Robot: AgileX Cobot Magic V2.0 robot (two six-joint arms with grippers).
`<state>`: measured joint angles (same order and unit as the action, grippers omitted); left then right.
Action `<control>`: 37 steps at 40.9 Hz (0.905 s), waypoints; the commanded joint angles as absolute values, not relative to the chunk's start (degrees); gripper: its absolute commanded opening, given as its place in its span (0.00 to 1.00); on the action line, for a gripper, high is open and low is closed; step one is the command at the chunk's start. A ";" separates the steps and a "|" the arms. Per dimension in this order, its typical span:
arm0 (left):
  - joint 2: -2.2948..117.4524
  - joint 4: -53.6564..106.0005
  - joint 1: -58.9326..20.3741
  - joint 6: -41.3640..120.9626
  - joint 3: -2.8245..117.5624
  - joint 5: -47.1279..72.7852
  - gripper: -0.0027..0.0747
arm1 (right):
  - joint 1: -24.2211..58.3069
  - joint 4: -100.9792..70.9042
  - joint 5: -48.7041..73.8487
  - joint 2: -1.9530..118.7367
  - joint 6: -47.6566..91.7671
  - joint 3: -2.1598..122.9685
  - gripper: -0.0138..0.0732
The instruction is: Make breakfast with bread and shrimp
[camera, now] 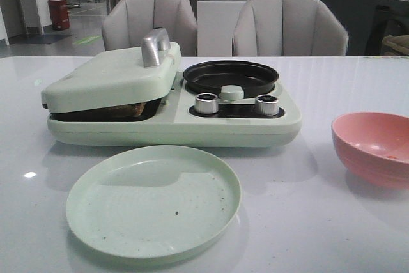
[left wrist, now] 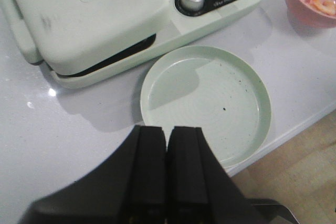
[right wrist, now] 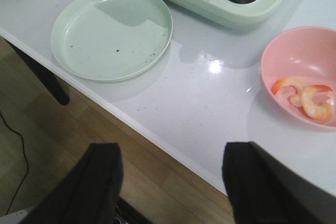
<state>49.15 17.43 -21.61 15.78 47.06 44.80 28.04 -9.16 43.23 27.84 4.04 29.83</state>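
under the lid (camera: 108, 81), bread (camera: 131, 109) barely shows, mostly hidden

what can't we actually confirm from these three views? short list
- Bread: front view shows only a brown sliver in the gap under the press lid; slice count unknown.
- Shrimp: clear in the right wrist view; in the front view the pink bowl rim hides them.
- Pink bowl: cut off by the frame edge in every view.
- Round pan: its floor is partly hidden by its rim in the front view.
- Knob markings: too small.
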 commanded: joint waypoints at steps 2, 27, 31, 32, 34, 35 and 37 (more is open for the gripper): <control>42.55 17.44 -22.15 14.22 45.84 40.35 0.16 | 28.04 -9.10 39.62 28.02 4.08 31.34 0.76; 37.69 16.97 -22.15 14.22 43.24 42.38 0.16 | 28.04 -9.61 35.38 28.02 4.08 31.23 0.76; 37.69 16.97 -22.15 14.22 43.24 42.38 0.16 | 28.04 -11.16 34.97 28.02 4.08 31.23 0.76; 37.69 16.97 -22.15 14.22 43.24 42.38 0.16 | 28.04 -11.29 34.90 28.02 4.08 31.17 0.76; 37.69 16.97 -22.15 14.22 43.24 42.38 0.16 | 28.04 -11.19 34.43 28.07 4.39 31.17 0.76; 37.69 16.97 -22.15 14.22 43.24 42.38 0.16 | 28.04 -11.19 34.09 28.30 4.39 31.17 0.76; 37.69 16.97 -22.15 14.22 43.24 42.38 0.16 | 27.95 -10.91 33.50 28.91 4.05 31.24 0.76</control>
